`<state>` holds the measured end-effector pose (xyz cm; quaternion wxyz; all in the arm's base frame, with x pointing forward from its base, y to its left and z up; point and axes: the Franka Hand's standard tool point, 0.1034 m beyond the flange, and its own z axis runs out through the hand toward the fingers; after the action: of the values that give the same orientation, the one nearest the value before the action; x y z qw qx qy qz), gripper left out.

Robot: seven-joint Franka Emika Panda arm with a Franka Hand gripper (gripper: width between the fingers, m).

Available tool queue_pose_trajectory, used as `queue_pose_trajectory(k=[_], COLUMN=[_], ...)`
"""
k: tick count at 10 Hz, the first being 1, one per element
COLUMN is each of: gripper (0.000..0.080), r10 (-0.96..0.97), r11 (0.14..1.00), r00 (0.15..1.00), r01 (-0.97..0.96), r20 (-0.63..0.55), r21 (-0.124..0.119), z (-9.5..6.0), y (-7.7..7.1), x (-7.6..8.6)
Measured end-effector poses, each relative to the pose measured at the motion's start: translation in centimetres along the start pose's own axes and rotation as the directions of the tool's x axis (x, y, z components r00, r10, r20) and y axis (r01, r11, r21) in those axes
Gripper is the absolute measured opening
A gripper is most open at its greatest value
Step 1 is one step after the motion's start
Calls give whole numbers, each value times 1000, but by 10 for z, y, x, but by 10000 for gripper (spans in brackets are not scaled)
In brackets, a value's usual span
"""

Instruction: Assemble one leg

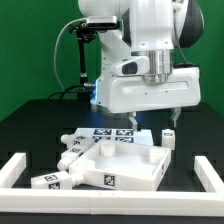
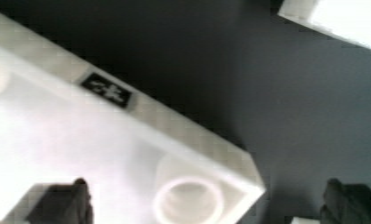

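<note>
The large white tray-like panel lies in the middle of the black table. In the wrist view its corner shows a square tag and a round socket hole. My gripper hangs open and empty just above the panel's far edge. In the wrist view the gripper has its dark fingertips standing wide apart on either side of the corner with the hole. One leg lies beyond the panel at the exterior view's right and shows as a white block in the wrist view. Other legs lie at the left.
The marker board lies behind the panel. White border bars frame the table on the exterior view's left and right. More white legs are scattered left of the panel. A black stand with cables rises at the back.
</note>
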<state>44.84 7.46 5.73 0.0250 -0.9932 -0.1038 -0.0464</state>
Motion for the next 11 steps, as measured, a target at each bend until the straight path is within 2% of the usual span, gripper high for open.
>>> queue_pose_trajectory(k=[2, 3, 5, 6, 7, 8, 11], gripper=[649, 649, 649, 649, 649, 649, 649], r10=[-2, -97, -328, -431, -519, -517, -551], r11=[1000, 995, 945, 902, 855, 856, 835], r00=[1000, 995, 945, 902, 854, 855, 834], r01=[2, 97, 328, 431, 517, 516, 550], r20=[-2, 2, 19, 33, 40, 32, 32], r21=[-1, -3, 0, 16, 40, 37, 36], z=[-1, 1, 5, 11, 21, 23, 24], y=[2, 10, 51, 73, 75, 69, 71], x=[2, 2, 5, 6, 5, 4, 3])
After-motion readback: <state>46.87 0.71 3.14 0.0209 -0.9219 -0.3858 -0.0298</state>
